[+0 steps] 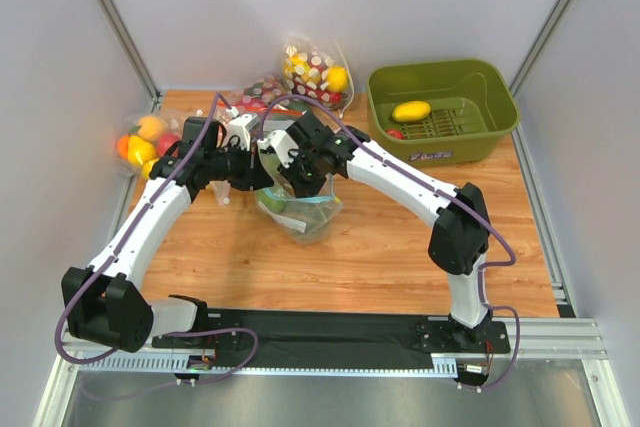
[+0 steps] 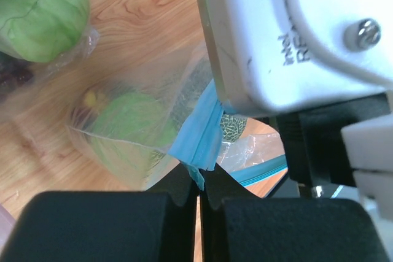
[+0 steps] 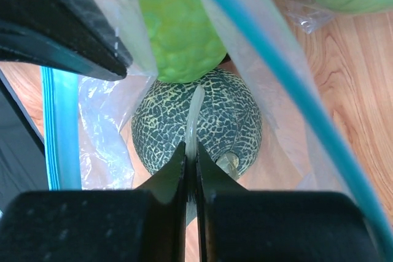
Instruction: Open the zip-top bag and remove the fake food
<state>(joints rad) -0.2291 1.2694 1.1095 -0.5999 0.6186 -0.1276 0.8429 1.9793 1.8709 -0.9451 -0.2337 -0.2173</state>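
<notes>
The zip-top bag (image 1: pixel 300 209) lies mid-table, clear plastic with a teal zipper strip (image 2: pixel 199 133). My left gripper (image 2: pixel 198 176) is shut on the end of that strip. The right gripper (image 3: pixel 191 154) is shut on a thin clear edge of the bag's mouth, and its other teal strip (image 3: pixel 288 78) runs diagonally above. In the top view the left gripper (image 1: pixel 262 175) and right gripper (image 1: pixel 290 183) meet over the bag. Fake food shows inside: a dark netted melon (image 3: pixel 196 121) and a bumpy green piece (image 3: pixel 178 23). A yellow lemon (image 1: pixel 411 110) and a red piece (image 1: pixel 396 133) lie in the bin.
An olive-green bin (image 1: pixel 480 77) stands at the back right. A polka-dot bag (image 1: pixel 315 69) and a pink-zipper bag (image 1: pixel 258 95) lie at the back, and a bag of orange and yellow fruit (image 1: pixel 143 142) at the left edge. A pale green leafy piece (image 2: pixel 40 10) under clear plastic lies close by.
</notes>
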